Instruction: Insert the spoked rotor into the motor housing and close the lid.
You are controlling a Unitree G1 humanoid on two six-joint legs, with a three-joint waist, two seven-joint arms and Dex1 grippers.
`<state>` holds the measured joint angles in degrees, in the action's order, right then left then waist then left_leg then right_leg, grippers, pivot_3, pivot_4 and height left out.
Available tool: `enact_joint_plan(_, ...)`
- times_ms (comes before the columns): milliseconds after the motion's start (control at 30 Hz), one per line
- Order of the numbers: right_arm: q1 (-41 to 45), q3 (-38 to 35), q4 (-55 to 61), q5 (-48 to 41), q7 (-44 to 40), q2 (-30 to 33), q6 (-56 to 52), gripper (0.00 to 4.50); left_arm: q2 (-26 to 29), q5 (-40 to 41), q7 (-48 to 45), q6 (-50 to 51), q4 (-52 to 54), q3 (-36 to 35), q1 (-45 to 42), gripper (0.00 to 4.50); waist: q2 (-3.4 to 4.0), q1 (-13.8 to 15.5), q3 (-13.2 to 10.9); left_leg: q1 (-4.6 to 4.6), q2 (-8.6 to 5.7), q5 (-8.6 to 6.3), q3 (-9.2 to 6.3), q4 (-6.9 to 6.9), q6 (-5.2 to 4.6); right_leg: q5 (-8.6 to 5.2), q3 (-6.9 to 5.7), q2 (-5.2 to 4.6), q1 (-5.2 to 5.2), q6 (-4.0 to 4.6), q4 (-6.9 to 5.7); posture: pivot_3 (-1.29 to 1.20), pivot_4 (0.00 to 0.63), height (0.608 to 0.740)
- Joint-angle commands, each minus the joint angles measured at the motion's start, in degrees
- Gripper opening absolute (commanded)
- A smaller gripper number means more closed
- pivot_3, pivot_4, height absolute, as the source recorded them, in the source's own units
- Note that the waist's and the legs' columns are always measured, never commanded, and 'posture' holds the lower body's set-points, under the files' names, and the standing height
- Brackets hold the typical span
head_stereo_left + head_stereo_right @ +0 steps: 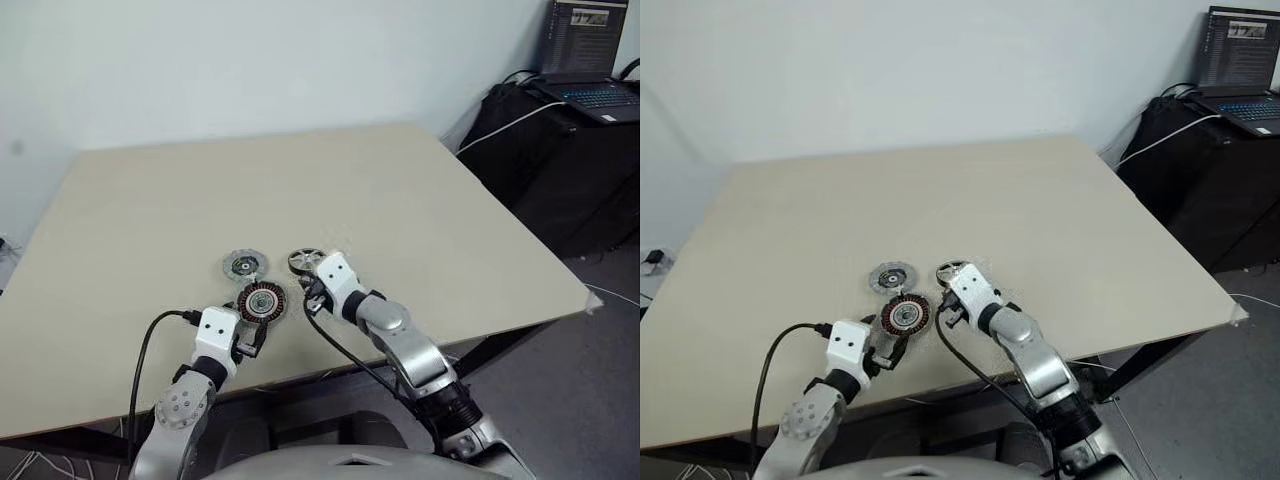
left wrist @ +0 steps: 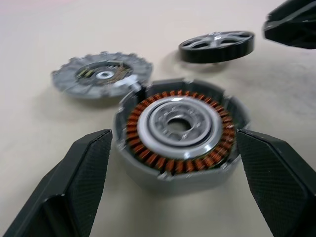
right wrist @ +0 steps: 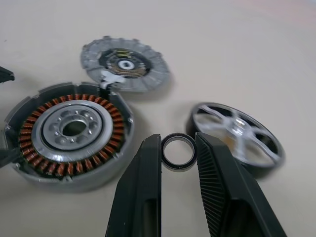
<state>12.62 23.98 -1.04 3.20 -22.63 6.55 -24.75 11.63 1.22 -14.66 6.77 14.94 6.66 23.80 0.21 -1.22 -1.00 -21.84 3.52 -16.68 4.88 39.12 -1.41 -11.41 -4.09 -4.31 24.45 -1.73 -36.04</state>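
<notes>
The motor housing [image 2: 177,133] sits on the bench [image 1: 400,200] between the spread fingers of the left gripper [image 2: 173,197], coils up and neither finger touching it; the lid [image 3: 126,63] lies just beyond the housing, dark centre up, and the spoked rotor [image 3: 237,136] lies flat, hub axis upright, close beside the right gripper [image 3: 177,163], which is the nearer of the two. That right gripper is pinching a small metal ring [image 3: 178,151] on edge between its fingertips, so I judge it must part with the ring before it can take the rotor; no brand, label or writing can be read on any part.
</notes>
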Motion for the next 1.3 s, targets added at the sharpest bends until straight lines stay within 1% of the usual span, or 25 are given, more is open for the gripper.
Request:
enact_joint_plan(33, 3.31, 0.65, -2.67, 0.58, -0.65, -1.57, 2.50, 0.68, 0.45, 1.08, -0.77, -2.84, 1.27, -1.07, 0.88, 4.21, 0.01, -0.04, -0.01, 0.00, 0.00, 0.00, 0.00, 0.00, 0.00, 0.00, 0.00, 0.00, 0.00, 0.00, 0.00, 0.00, 0.000, 0.740)
enact_joint_plan(300, 6.87, 3.17, -9.68, 1.57, -2.48, -4.73, 5.99, 0.68, 0.96, 2.16, -2.54, -4.81, -0.08, -2.27, 3.35, 4.21, 0.03, -0.39, -0.02, 0.01, 0.03, 0.00, 0.00, 0.00, 0.00, 0.00, 0.00, 0.02, 0.01, 0.00, -0.03, 0.00, 0.000, 0.740)
enact_joint_plan(467, 8.20, 5.13, -13.13, 2.19, -3.92, -6.58, 8.32, 0.68, 0.95, 2.23, -3.00, -4.49, 0.90, -1.70, 4.08, 4.21, 0.03, -0.40, -0.02, 0.01, 0.03, 0.00, 0.01, 0.00, 0.00, 0.00, 0.00, 0.01, 0.00, 0.00, -0.03, 0.00, 0.000, 0.740)
enact_joint_plan(800, 9.74, 5.82, -18.00, 3.28, -5.18, -8.69, 10.09, 0.68, 0.79, 2.51, -3.51, -2.07, 4.36, 0.19, 4.93, 4.21, 0.04, -0.59, -0.02, 0.01, 0.05, 0.00, 0.02, 0.00, 0.01, 0.00, 0.00, 0.02, 0.02, 0.00, -0.05, 0.00, 0.000, 0.740)
enact_joint_plan(1067, 10.58, 6.05, -21.85, 3.99, -5.60, -10.15, 11.14, 0.68, 1.19, 3.31, -4.83, -4.39, 1.28, -0.30, 5.18, 4.21, 0.04, -0.79, -0.02, 0.01, 0.05, 0.00, 0.02, 0.00, 0.01, 0.00, 0.01, 0.03, 0.02, 0.02, -0.07, 0.00, 0.000, 0.740)
enact_joint_plan(1300, 10.38, 5.91, -22.65, 4.15, -6.52, -10.69, 10.98, 0.68, 1.26, 3.56, -5.08, -6.66, -1.48, -0.64, 5.24, 4.21, 0.05, -0.87, -0.03, 0.01, 0.06, 0.00, 0.02, 0.00, 0.01, -0.01, 0.01, 0.03, 0.04, 0.02, -0.08, 0.00, 0.000, 0.740)
